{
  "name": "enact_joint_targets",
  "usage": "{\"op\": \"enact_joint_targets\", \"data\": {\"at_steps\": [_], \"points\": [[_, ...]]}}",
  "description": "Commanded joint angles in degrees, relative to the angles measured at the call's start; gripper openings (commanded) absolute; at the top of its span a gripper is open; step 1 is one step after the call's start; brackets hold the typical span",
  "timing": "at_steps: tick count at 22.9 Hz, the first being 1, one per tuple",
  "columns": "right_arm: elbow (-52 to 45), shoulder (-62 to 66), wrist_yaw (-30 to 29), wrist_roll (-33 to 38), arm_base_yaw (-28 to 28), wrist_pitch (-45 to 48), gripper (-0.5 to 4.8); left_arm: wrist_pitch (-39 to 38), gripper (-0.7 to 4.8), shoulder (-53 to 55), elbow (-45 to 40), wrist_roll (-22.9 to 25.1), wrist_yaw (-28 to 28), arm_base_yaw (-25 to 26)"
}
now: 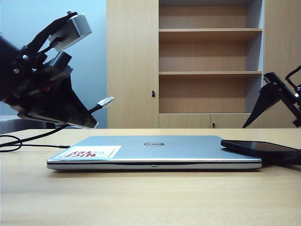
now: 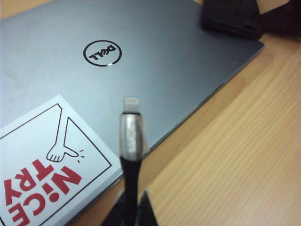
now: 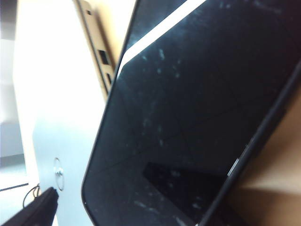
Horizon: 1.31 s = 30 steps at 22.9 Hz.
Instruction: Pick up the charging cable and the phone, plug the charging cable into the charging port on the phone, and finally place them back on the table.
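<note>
The charging cable [image 1: 33, 137] is held in the air above the left end of the laptop [image 1: 155, 151], clamped in the left gripper [image 1: 91, 120], whose jaws are closed on the cord just behind the plug. The silver plug [image 1: 106, 101] juts up and toward the laptop's middle, clear of the lid. In the left wrist view the plug [image 2: 130, 127] hangs over the laptop lid [image 2: 155, 61], near the edge of the red-and-white sticker [image 2: 42, 174]. The rest of the cord trails down to the table [image 1: 150, 197] left of the laptop and loops there.

The phone [image 1: 261, 148] lies flat, screen up, at the laptop's right end, one end resting on the lid corner and the other overhanging past it. In the right wrist view its glossy screen [image 3: 197, 117] fills most of the frame beside the laptop's side edge [image 3: 101, 61]; the charging port cannot be made out.

The right gripper [image 1: 263, 106] is down around the phone at the laptop's right end. Its jaws stand wide apart and hold nothing.

Behind the laptop stands a wooden shelf cabinet [image 1: 209, 61].
</note>
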Motion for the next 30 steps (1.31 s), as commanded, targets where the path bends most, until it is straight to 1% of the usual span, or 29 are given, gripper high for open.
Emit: {"op": "enact_joint_targets", "data": {"at_steps": [1, 5, 7, 10, 14, 15, 16, 18, 19, 20, 21, 22, 23, 24, 26, 30], "points": [[-0.3, 2.0, 1.2, 0.2, 0.0, -1.5, 4.17, 0.9, -0.06, -0.1, 0.3, 0.1, 0.2, 0.0], [-0.3, 2.2, 1.5, 0.2, 0.0, -0.9, 4.17, 1.0, -0.06, -0.1, 0.3, 0.1, 0.2, 0.0], [-0.3, 2.3, 3.0, 0.2, 0.1, -0.9, 4.17, 1.0, -0.06, -0.1, 0.3, 0.1, 0.2, 0.0], [-0.3, 2.3, 4.5, 0.2, 0.1, -0.9, 3.71, 1.0, -0.06, -0.1, 0.3, 0.1, 0.2, 0.0], [-0.3, 2.3, 4.8, 0.2, 0.1, -0.9, 3.49, 1.2, -0.06, -0.1, 0.3, 0.1, 0.2, 0.0], [-0.3, 2.3, 4.8, 0.3, 0.1, -0.9, 3.23, 1.2, -0.06, -0.1, 0.3, 0.1, 0.2, 0.0], [-0.3, 2.3, 4.9, 0.9, 0.1, -0.9, 2.86, 1.2, -0.06, -0.1, 0.3, 0.1, 0.2, 0.0], [-0.3, 2.3, 5.3, 1.1, 0.1, -0.9, 2.46, 1.2, -0.06, -0.1, 0.3, 0.1, 0.2, 0.0], [-0.3, 2.3, 5.8, 1.1, 0.1, -1.0, 2.36, 1.2, -0.06, -0.1, 0.3, 0.1, 0.2, 0.0], [-0.3, 2.3, 5.9, 1.1, 0.1, -1.0, 2.05, 1.2, -0.06, -0.1, 0.2, 0.1, 0.2, 0.0], [-0.3, 2.3, 5.9, 1.1, 0.1, -1.0, 1.49, 1.2, -0.06, -0.1, 0.2, 0.1, 0.2, 0.0], [-0.3, 2.3, 5.9, 1.0, 0.1, -1.0, 0.68, 1.2, -0.06, -0.1, 0.2, 0.1, 0.2, 0.0], [-0.3, 2.3, 6.2, 1.0, 0.1, -1.0, 0.23, 1.1, -0.06, -0.1, 0.2, 0.1, 0.2, 0.0], [-0.3, 2.3, 6.2, 1.0, 0.1, -0.9, 0.05, 1.2, -0.06, -0.1, 0.2, 0.1, 0.2, 0.0], [-0.3, 2.3, 6.2, 1.0, 0.1, -0.8, -0.01, 1.2, -0.06, -0.1, 0.2, 0.1, 0.2, 0.0], [-0.1, 0.9, 5.0, -6.2, 0.1, 1.9, -0.02, 1.2, -0.06, -0.1, 0.2, 0.1, 0.2, 0.0]]}}
